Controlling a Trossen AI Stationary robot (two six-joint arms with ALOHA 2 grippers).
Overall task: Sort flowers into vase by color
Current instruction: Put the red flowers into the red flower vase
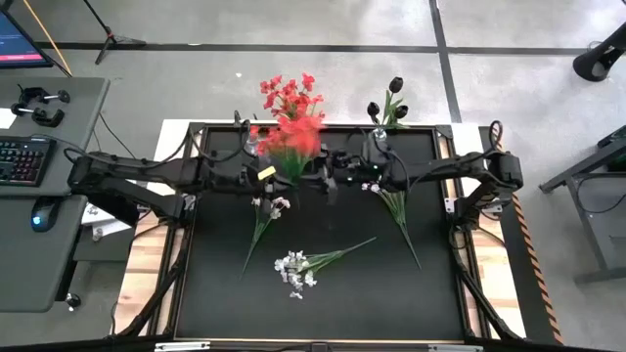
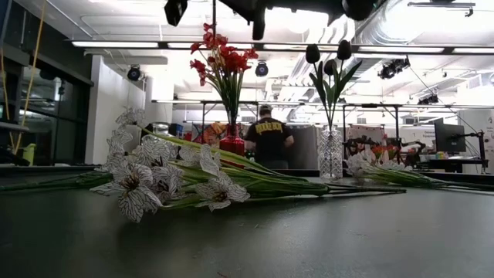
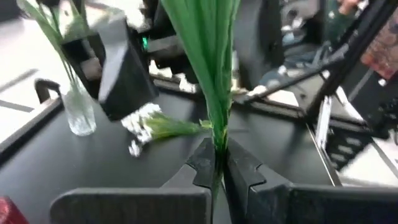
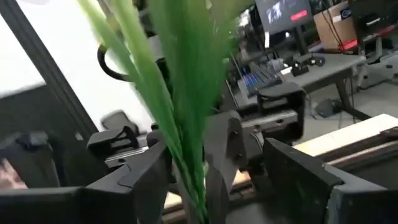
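A red spray (image 1: 293,142) is held above the table's far middle, its long green stem (image 3: 214,93) running up from my left gripper (image 1: 293,172), which is shut on it. My right gripper (image 1: 337,178) is open just to the right; its fingers (image 4: 146,171) stand on either side of the same stem (image 4: 186,155). More red flowers (image 1: 289,98) stand in a vase (image 2: 231,143) at the far edge. Black flowers (image 1: 389,103) stand in a clear vase (image 2: 330,154). White sprays (image 1: 298,264) lie flat on the table. My left gripper pinches the red spray's green stem (image 3: 217,152) between its two fingers (image 3: 202,165). The stem runs on past the fingers and the spray is lifted clear of the table.
Two more white sprays lie on the dark table, one left of middle (image 1: 266,213) and one right of middle (image 1: 393,200). Both vases stand at the far edge. A desk with a keyboard (image 1: 22,156) is to the left. A person (image 2: 268,139) stands far behind the table.
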